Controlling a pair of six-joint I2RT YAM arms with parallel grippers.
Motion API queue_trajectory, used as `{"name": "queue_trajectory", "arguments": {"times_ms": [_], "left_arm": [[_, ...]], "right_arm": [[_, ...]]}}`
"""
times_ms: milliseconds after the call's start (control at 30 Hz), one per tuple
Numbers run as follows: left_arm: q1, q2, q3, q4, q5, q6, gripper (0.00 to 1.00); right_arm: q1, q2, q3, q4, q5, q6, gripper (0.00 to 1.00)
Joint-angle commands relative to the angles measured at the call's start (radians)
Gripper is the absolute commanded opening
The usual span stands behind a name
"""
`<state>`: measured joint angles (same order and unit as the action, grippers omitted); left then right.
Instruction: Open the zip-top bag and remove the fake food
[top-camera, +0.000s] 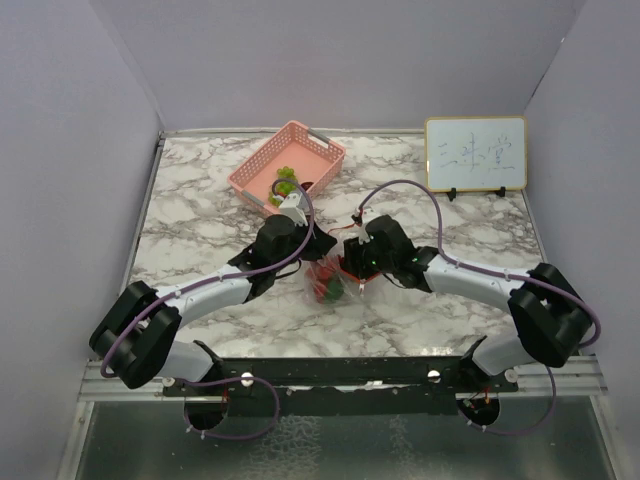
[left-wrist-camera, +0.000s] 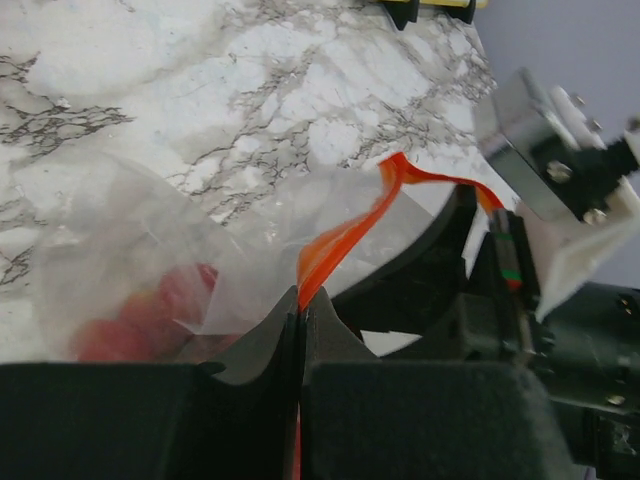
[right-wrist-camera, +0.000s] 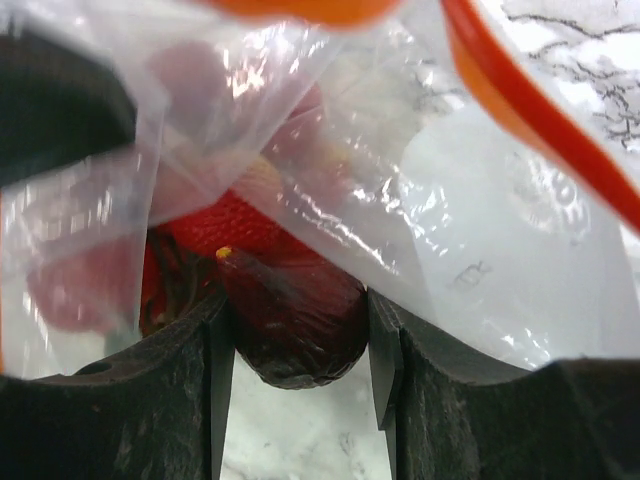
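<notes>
The zip-top bag (top-camera: 326, 280) hangs crumpled between the two arms at the table's middle, red fake food (top-camera: 322, 288) showing through it. My left gripper (left-wrist-camera: 300, 302) is shut on the bag's red-orange zip strip (left-wrist-camera: 345, 240), and the clear plastic (left-wrist-camera: 150, 250) sags to its left over blurred red pieces (left-wrist-camera: 180, 300). My right gripper (right-wrist-camera: 298, 302) is shut on a dark red fake food piece (right-wrist-camera: 295, 335) at the bag's mouth, both fingers touching it. The bag's film (right-wrist-camera: 450, 230) and its zip strip (right-wrist-camera: 540, 120) lie above that piece.
A pink mesh basket (top-camera: 300, 140) stands at the back centre-left with green grape-like pieces (top-camera: 285, 180) inside. A small whiteboard (top-camera: 475, 153) stands at the back right. The right arm's wrist (left-wrist-camera: 560, 200) sits close to my left gripper.
</notes>
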<state>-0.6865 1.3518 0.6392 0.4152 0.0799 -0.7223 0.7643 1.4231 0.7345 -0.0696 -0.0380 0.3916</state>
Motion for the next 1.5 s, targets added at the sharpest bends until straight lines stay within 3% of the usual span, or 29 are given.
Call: {"name": "queue_trajectory", "arguments": {"times_ms": [0,900,1067,1267,1467], "left_arm": [[-0.034,-0.028,-0.009,0.025,0.045,0.02,0.0],[-0.019,0.066,-0.065,0.072,-0.004,0.03,0.0],[-0.019,0.052,-0.067,0.055,0.011,0.03,0.0],[-0.02,0.008,-0.1,0.05,0.0,0.032,0.0],[-0.021,-0.028,-0.112,0.013,-0.014,0.04,0.0]], "right_arm": [[-0.005,0.067,0.113,-0.025,0.033,-0.008,0.47],[-0.06,-0.102,0.316,-0.193,0.061,-0.093,0.48],[-0.084,0.009,0.459,-0.186,0.042,-0.141,0.5],[-0.14,0.265,0.679,-0.13,-0.044,-0.165,0.5],[-0.201,0.585,1.043,-0.196,-0.13,-0.155,0.5]]}}
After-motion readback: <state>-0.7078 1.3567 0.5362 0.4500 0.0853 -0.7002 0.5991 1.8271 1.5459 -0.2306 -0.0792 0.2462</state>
